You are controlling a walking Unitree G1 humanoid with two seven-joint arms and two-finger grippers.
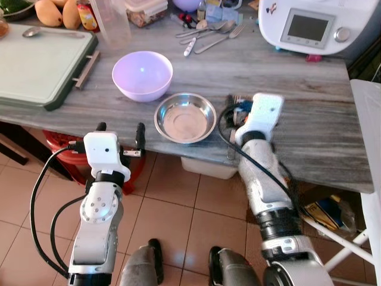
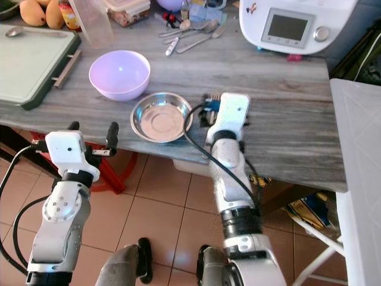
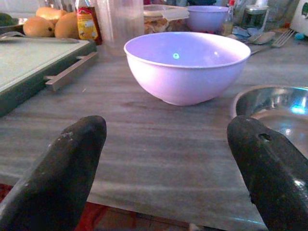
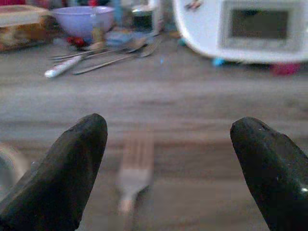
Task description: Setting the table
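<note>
A lilac bowl [image 1: 143, 74] stands on the grey wooden table [image 1: 309, 119], and a steel bowl [image 1: 185, 117] sits just in front of it near the edge. My left gripper [image 1: 121, 131] is open at the table's front edge, pointing at the lilac bowl [image 3: 187, 67] with the steel bowl [image 3: 274, 103] to its right. My right gripper [image 4: 168, 139] is open low over the table, right of the steel bowl. A fork [image 4: 134, 168] lies blurred on the wood between its fingers, tines pointing away. Nothing is held.
A green cutting board [image 1: 41, 65] with a spoon lies at the left. Loose cutlery [image 1: 208, 33], containers and mangoes line the back. A white kitchen appliance [image 1: 309, 24] stands at the back right. A white folding frame [image 1: 369, 179] is at the right.
</note>
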